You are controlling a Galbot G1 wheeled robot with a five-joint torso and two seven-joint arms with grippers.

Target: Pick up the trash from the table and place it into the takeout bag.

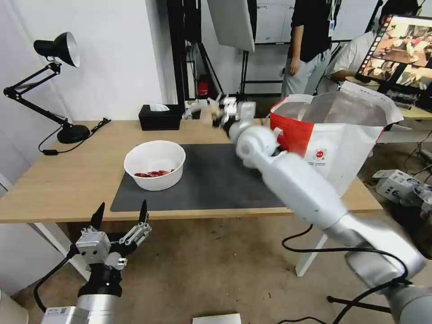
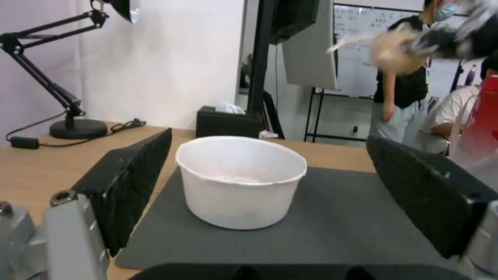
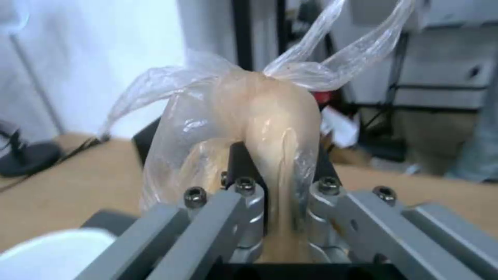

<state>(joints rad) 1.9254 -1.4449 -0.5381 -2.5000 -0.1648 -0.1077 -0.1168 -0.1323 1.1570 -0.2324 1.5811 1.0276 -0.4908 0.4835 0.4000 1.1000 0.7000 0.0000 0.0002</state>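
Plastic trash held aloft beside the takeout bag

The plastic trash [image 3: 259,128] is pinched between the pressed fingers of the right gripper [image 1: 219,115], above the table [image 1: 67,180], near the takeout bag [image 1: 333,135]; it is judged light, soft, slippery, best held at the tan part; the left gripper [image 1: 120,215] is spread, the bowl [image 1: 154,164] just beyond its fingertips; the bag's logo cannot be read.

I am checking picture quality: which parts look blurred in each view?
Head view: the right hand with the plastic trash is smeared. Left wrist view: that trash is smeared too, the bowl sharp. Right wrist view: the background is soft.
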